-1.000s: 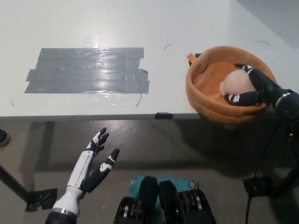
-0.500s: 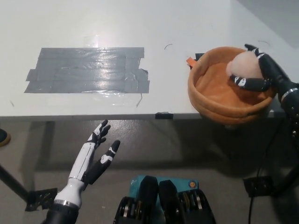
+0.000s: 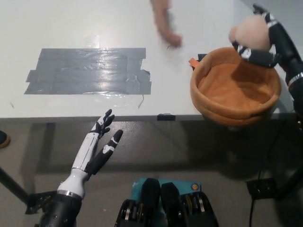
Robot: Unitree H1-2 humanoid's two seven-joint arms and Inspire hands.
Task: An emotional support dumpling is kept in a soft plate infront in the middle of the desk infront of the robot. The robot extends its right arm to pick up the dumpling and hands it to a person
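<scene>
Dumpling (image 3: 249, 34): you see one, pinched in the black right hand (image 3: 267, 40) above the far rim of one orange soft plate (image 3: 234, 87). One white left hand (image 3: 97, 144) waits below the desk (image 3: 71, 19), fingers spread. One person's hand (image 3: 165, 21) reaches in.

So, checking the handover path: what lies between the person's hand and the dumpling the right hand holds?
In the head view, only bare white desk separates the person's hand from the dumpling in the right hand; the orange plate sits nearer the robot.

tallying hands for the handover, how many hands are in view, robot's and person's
3: the robot's white left hand open below the desk edge, its black right hand gripping the pale round dumpling, a person's blurred hand top centre.
</scene>
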